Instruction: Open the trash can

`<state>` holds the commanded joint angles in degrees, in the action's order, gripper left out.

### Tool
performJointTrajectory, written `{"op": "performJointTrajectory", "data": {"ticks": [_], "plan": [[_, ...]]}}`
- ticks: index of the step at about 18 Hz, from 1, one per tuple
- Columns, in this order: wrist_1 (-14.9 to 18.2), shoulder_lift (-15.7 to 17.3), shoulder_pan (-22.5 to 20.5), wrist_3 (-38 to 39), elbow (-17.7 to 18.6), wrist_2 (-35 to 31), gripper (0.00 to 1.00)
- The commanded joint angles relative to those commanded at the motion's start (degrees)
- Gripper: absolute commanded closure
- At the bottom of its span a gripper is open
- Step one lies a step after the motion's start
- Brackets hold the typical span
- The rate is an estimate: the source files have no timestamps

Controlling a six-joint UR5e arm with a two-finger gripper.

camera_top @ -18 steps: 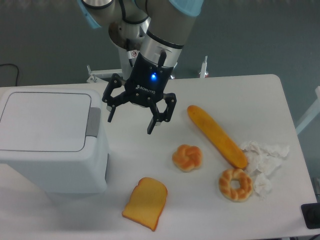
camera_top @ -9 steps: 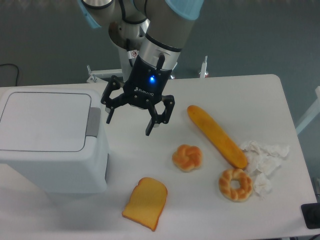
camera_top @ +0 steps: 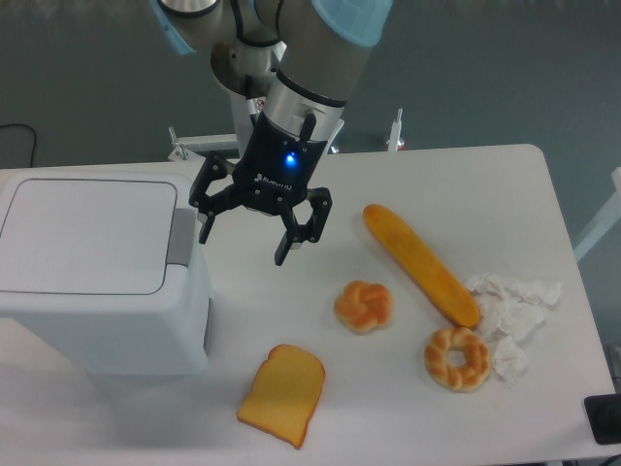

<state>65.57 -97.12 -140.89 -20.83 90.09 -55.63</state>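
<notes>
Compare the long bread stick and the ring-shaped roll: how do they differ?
Shape: the bread stick is a long, smooth loaf; the ring roll is a braided circle with a hole.
Size: the bread stick is far longer than the ring roll.
Pose: the bread stick lies diagonally, far-left to near-right; the ring roll lies flat, just below the stick's lower end.
Both are golden-orange and lie beside the crumpled tissue.

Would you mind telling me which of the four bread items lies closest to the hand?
The small round knotted roll, just below and right of the open hand. The baguette, toast slice and ring-shaped bread all lie farther off.
</notes>
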Motion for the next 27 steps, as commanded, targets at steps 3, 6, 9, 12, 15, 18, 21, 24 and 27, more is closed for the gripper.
{"op": "performJointTrajectory", "data": {"ticks": [3,6,9,12,15,18,21,24,27], "plan": [[0.0,-0.4,0.1,0.0,0.0,-0.1,0.00],[0.0,-0.4,0.4,0.0,0.1,0.2,0.00],[0.0,-0.5,0.4,0.1,0.1,0.2,0.00],[0.0,-0.5,0.6,0.1,0.2,0.3,0.00],[0.0,-0.6,0.6,0.1,0.2,0.2,0.00],[0.0,-0.5,0.7,-0.1,0.9,0.3,0.00],[0.0,-0.5,0.7,0.0,0.9,0.3,0.00],[0.0,-0.5,0.7,0.0,1.2,0.3,0.00],[0.0,-0.5,0.7,-0.1,1.3,0.3,0.00]]}}
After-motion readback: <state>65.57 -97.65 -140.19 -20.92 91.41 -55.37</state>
